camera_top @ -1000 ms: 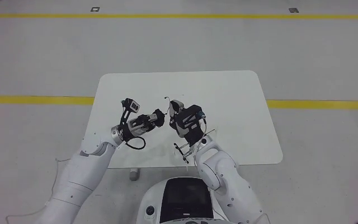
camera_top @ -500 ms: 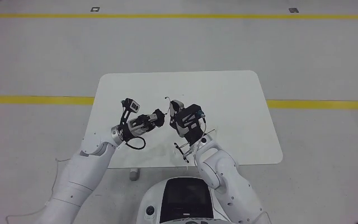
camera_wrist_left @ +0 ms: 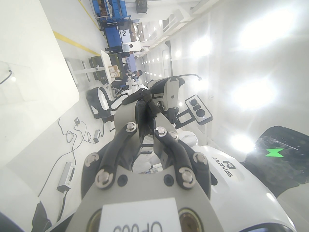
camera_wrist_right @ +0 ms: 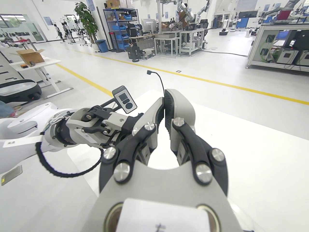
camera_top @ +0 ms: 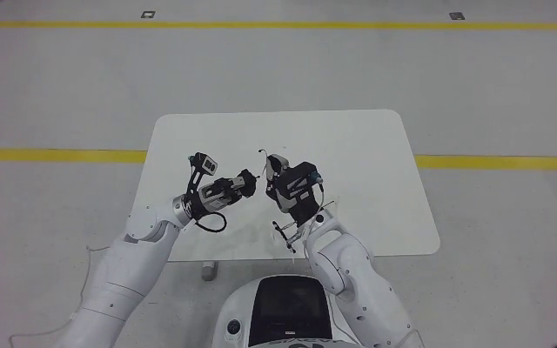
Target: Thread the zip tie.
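A thin black zip tie (camera_wrist_right: 161, 80) rises in a slight curve from the fingertips of the right gripper (camera_wrist_right: 165, 101), its small square head at the free upper end, held in the air above the left-centre part of the white table (camera_top: 365, 139). The right gripper's two fingers are pressed together on the lower stretch of the tie, their ribbed dark pads (camera_wrist_right: 169, 102) meeting with the strap caught between them. Facing it from the other side, the left gripper (camera_wrist_left: 144, 97) sits just beside the right one, tip toward tip, over the same stretch of tabletop. In its own wrist view its fingers are drawn together at the tips around something dark. Whether that is the tie's other end cannot be made out, nor whether the two grippers actually touch. From above, both arms angle inward over the near half of the table, meeting short of its middle. A yellow line (camera_top: 70, 155) runs across the pale floor on either side of the table, and a second one (camera_top: 278, 24) crosses farther off.
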{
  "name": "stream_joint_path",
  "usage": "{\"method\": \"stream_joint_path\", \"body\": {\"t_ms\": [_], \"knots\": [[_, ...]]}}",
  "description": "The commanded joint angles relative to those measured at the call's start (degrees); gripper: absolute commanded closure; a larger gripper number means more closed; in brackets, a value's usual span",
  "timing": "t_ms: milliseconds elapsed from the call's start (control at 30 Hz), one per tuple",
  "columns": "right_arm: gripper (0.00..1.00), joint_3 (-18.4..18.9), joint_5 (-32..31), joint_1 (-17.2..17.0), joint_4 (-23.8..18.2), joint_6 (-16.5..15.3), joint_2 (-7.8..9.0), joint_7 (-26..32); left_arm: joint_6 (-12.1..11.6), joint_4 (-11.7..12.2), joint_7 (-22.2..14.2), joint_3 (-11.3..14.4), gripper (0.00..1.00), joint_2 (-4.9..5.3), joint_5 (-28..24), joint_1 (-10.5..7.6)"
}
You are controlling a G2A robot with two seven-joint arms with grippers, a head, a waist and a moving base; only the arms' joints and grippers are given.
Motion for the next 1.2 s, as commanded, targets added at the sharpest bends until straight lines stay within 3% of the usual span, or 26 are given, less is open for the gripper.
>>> {"method": "stream_joint_path", "body": {"t_ms": [0, 1167], "knots": [[1.0, -0.1, 0.1, -0.1, -0.2, -0.2, 0.11, 0.0, 0.0, 0.0, 0.0, 0.0, 1.0, 0.0, 0.0, 0.0], [1.0, -1.4, 1.2, 0.9, 0.1, 1.5, 1.39, 0.1, 0.0, 0.0, 0.0, 0.0, 1.0, 0.0, 0.0, 0.0]]}}
